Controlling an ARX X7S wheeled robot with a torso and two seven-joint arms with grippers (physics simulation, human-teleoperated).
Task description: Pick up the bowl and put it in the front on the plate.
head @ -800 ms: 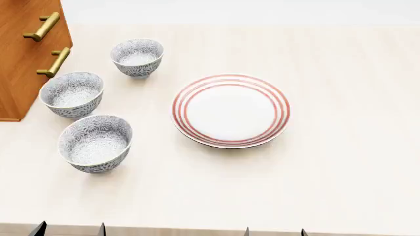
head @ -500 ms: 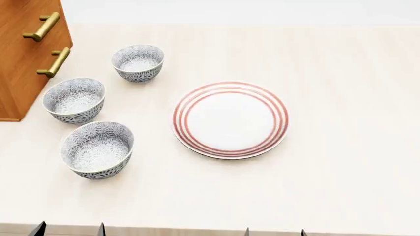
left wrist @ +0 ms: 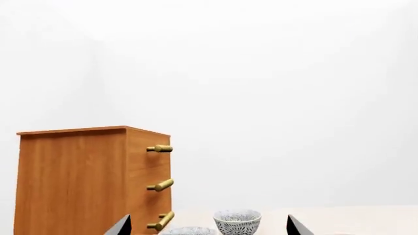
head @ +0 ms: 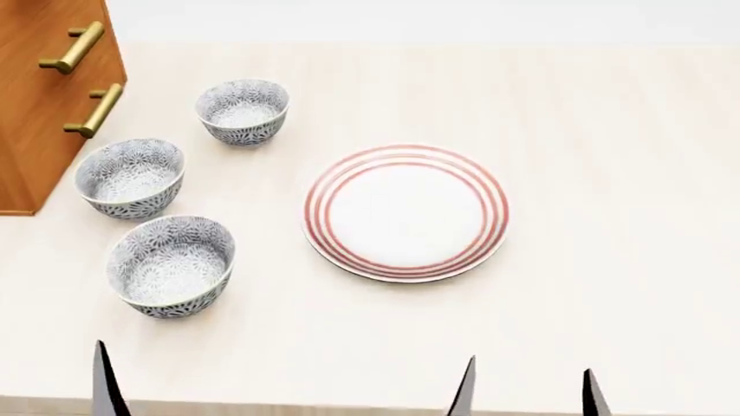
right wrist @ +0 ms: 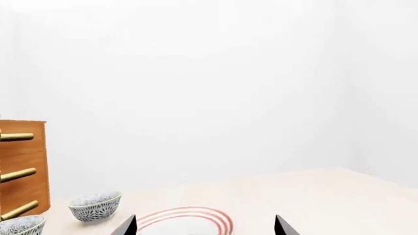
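Three patterned bowls stand in a line at the left of the head view: the far bowl [head: 243,111], the middle bowl [head: 130,178] and the front bowl [head: 172,264]. To their right lies the red-ringed plate [head: 406,212], with nothing on it. My right gripper [head: 529,394] is open at the near table edge, in front of the plate [right wrist: 186,218]. My left gripper [left wrist: 207,229] is open too, and only one finger [head: 107,386] shows in the head view, just in front of the front bowl. Neither gripper touches anything.
A wooden drawer cabinet [head: 47,87] with brass handles stands at the far left, close behind the bowls. It also shows in the left wrist view as a tall cabinet [left wrist: 91,181]. The light wooden table [head: 625,173] stretches right of the plate.
Both grippers' fingertips have pushed farther up into the head view from its bottom edge, and they stand wider apart. The bowls and the plate have kept their places since half a second ago.
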